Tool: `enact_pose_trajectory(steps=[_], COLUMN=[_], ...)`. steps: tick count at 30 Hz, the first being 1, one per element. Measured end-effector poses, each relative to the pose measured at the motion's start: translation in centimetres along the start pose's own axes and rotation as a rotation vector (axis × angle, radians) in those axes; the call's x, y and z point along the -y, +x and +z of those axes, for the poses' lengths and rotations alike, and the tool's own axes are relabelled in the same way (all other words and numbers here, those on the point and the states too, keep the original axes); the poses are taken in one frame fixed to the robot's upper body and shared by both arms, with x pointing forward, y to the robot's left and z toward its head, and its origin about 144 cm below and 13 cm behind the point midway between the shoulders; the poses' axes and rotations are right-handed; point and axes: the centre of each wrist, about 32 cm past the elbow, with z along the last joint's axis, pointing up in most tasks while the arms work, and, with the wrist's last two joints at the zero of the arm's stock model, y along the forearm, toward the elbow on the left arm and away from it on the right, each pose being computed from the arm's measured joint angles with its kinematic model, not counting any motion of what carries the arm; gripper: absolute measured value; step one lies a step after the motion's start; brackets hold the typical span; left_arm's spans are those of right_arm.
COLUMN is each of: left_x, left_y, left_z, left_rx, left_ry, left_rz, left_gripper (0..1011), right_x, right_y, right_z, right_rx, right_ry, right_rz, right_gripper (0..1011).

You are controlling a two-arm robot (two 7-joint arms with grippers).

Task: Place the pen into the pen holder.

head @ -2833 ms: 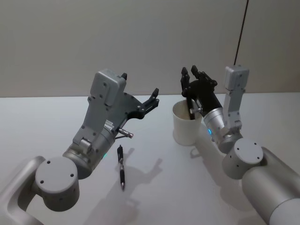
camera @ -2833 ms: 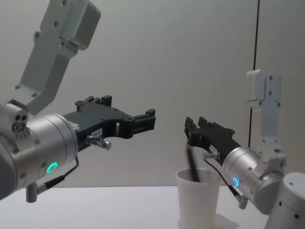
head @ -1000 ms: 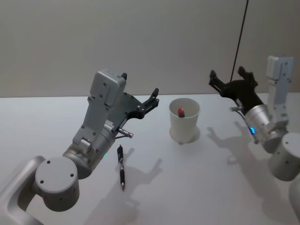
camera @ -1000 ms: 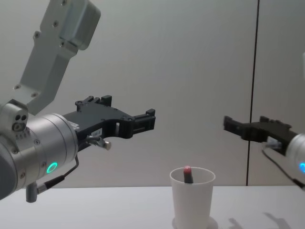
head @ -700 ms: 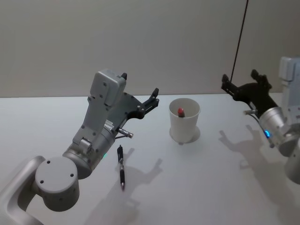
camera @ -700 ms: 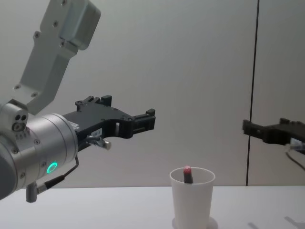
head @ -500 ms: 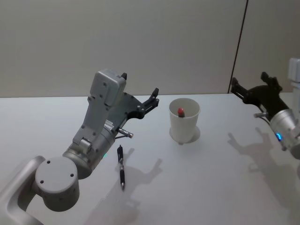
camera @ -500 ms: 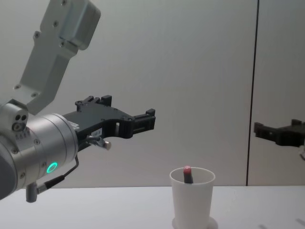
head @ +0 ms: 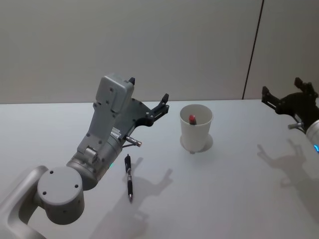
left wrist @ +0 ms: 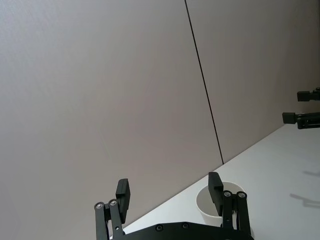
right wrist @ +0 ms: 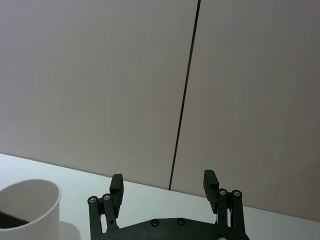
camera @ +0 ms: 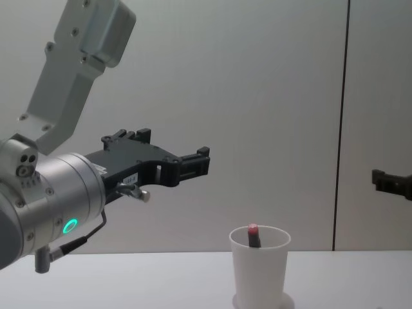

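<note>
The pen holder [head: 196,130] is a white paper cup standing upright mid-table, also seen in the chest view [camera: 259,270] and both wrist views [left wrist: 204,202] [right wrist: 50,210]. A pen with a red end [head: 192,118] [camera: 253,234] stands inside it. A second, black pen [head: 129,178] lies flat on the table, to the left of the cup and nearer to me. My left gripper [head: 148,89] [camera: 174,145] [left wrist: 169,184] hovers open above the table left of the cup. My right gripper [head: 282,87] [right wrist: 163,179] is open and empty, far right of the cup.
The white table [head: 224,199] stretches out around the cup. A plain wall with a dark vertical seam [head: 252,50] stands behind it. The right gripper [left wrist: 297,106] shows small and distant in the left wrist view.
My right gripper let go of the red-ended pen in the cup and pulled away to the right, staying open. The cup shifted slightly left. The left arm and the black pen have not moved.
</note>
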Motion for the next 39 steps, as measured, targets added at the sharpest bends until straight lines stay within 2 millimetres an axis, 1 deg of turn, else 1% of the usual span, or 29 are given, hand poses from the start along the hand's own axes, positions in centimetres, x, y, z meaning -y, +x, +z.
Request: enact_pose_trajectory(steps=[19, 27, 39], left_x=[0.0, 0.0, 0.0], left_y=[0.0, 0.0, 0.0], left_z=[0.0, 0.0, 0.0], left_rx=[0.0, 0.0, 0.0], left_ry=[0.0, 0.0, 0.0], left_rz=[0.0, 0.0, 0.0], left_gripper=[1000, 1000, 1000], right_x=[2.0, 2.7, 3.2], right_y=[2.6, 3.2, 3.7], right_z=[0.7, 0.8, 0.8], right_rx=[0.096, 0.108, 0.117], right_ry=[-0.022, -0.033, -0.041], right_rz=[-0.015, -0.022, -0.026], right_gripper=[1001, 1001, 1001])
